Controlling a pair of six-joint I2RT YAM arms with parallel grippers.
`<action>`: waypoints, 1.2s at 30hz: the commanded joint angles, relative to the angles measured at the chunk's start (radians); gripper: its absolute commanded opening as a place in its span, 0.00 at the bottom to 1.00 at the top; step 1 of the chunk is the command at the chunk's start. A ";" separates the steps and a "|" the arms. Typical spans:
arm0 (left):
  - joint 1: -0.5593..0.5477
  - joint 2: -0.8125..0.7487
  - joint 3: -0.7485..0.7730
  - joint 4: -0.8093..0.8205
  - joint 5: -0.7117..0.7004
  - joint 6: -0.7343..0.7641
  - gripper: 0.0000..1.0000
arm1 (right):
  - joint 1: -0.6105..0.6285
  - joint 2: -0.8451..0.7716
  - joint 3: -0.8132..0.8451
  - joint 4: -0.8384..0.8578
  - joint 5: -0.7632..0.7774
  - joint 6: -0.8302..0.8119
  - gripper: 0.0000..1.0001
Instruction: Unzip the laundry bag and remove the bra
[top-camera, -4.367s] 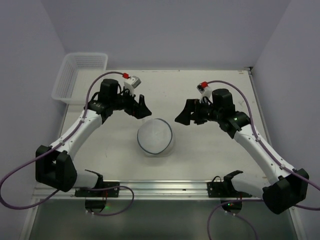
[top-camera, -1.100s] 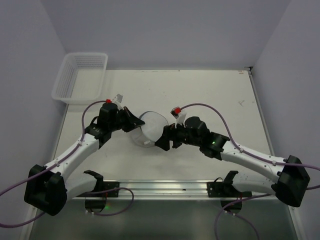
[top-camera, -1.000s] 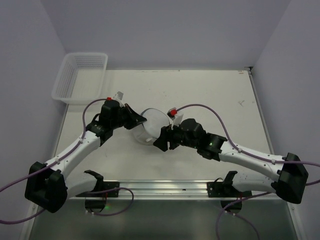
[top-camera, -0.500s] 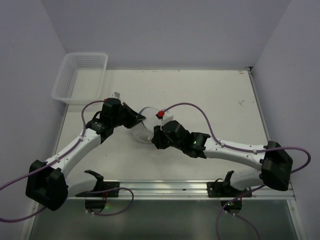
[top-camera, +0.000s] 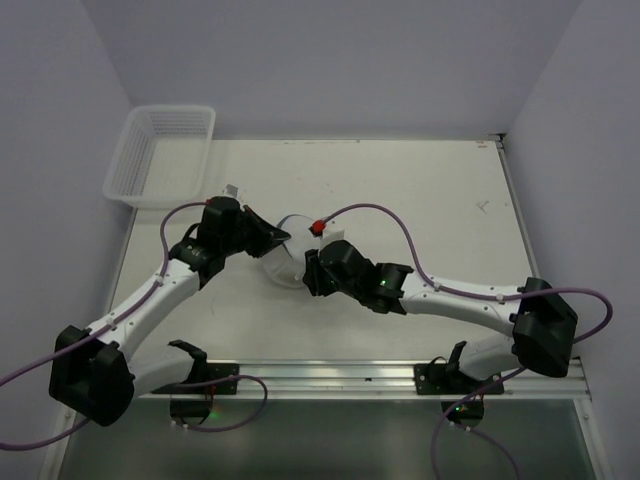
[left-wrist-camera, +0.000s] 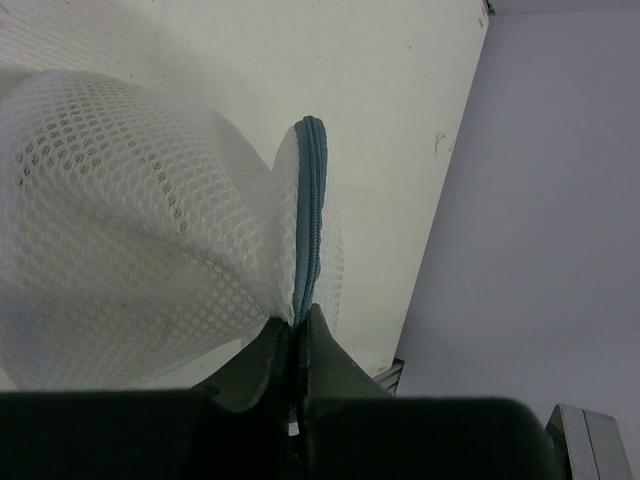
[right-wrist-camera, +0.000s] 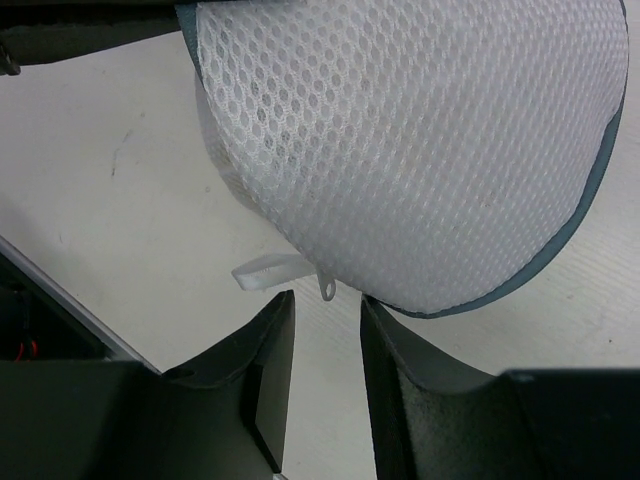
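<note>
Both jaws nearer laundry bag vs. b4

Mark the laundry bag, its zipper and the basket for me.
laundry bag (right-wrist-camera: 420, 150): right wrist view, middle of the white mesh.
zipper (left-wrist-camera: 312, 210): left wrist view, midway along the grey-blue line.
basket (top-camera: 165, 155): top view, bare floor inside.

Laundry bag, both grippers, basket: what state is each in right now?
laundry bag: tipped up on edge, zipper shut where visible.
left gripper: shut on the bag's zipper rim.
right gripper: open, just below the pull tab, gripping nothing.
basket: upright, untouched.
</note>
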 joint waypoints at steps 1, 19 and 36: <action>-0.007 -0.034 0.028 0.001 0.005 -0.020 0.00 | -0.001 0.010 0.055 0.012 0.056 0.006 0.35; -0.007 -0.059 0.012 -0.001 0.006 -0.017 0.00 | -0.004 0.036 0.069 0.015 0.099 0.001 0.14; 0.016 -0.025 0.056 -0.049 -0.037 0.092 0.00 | -0.056 -0.162 -0.175 -0.013 0.089 0.027 0.00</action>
